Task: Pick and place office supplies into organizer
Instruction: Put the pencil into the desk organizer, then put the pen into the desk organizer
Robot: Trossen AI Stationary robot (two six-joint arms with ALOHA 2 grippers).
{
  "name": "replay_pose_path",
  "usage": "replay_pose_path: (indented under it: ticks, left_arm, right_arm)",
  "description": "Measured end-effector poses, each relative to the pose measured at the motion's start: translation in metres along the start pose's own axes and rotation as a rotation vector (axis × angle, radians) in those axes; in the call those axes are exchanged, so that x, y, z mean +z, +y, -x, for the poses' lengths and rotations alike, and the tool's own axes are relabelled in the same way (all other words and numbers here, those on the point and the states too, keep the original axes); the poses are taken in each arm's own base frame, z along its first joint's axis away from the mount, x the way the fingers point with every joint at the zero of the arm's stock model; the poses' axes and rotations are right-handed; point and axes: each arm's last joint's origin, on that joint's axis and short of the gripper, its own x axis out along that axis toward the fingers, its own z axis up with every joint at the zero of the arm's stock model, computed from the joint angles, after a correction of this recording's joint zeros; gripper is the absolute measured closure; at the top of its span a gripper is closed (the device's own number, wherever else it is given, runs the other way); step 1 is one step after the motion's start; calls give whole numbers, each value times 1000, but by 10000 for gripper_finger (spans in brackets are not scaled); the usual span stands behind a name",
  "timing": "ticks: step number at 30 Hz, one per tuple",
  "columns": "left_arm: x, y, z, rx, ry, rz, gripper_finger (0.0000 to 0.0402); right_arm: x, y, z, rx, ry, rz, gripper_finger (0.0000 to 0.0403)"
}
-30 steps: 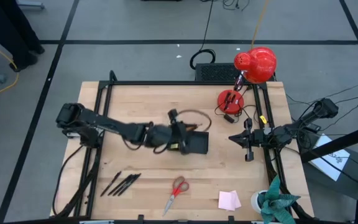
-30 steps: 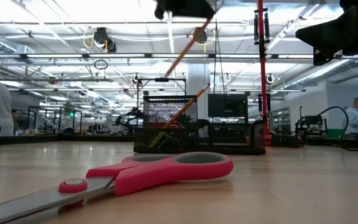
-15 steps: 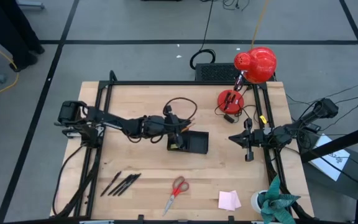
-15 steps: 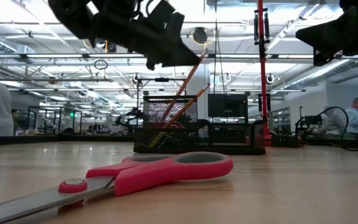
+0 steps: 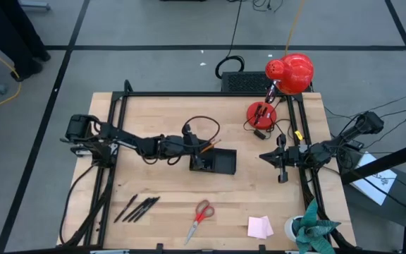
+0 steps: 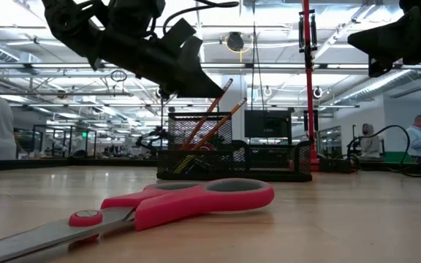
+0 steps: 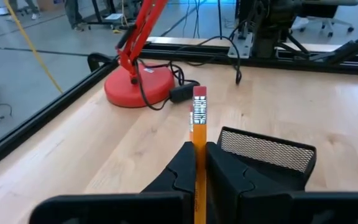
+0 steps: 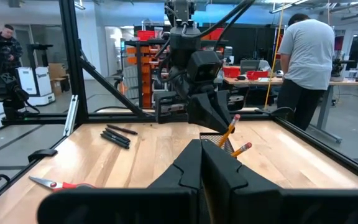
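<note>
Orange pencil [image 7: 199, 143], light and rigid, sits clamped near its eraser end in my left end effector [image 7: 199, 163] at the organizer's [image 5: 215, 162] nine o'clock; right end effector [image 5: 282, 173] is clenched empty.

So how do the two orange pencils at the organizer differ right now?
The upper pencil is pinched in the left end effector, its eraser end up; the lower pencil is free of any grip. In the low view the held one stands steeper and reaches higher; the other leans lower inside the organizer. Both are orange with an eraser end and angle out of the same tall mesh compartment.
</note>
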Motion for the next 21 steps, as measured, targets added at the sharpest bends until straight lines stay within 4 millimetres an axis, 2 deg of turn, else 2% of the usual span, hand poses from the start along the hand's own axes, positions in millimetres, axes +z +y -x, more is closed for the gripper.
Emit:
replay_pose_path:
  ticks: [9, 18, 21]
  left_arm:
    - [-1, -3, 1, -36, 10, 10, 361]
    - [-2, -8, 2, -54, 12, 7, 283]
    - [3, -15, 4, -75, -39, -16, 262]
  right_arm:
    - [0, 0, 0, 0, 0, -7, 399]
    - [0, 0, 0, 0, 1, -10, 399]
    - [-1, 0, 0, 0, 10, -4, 399]
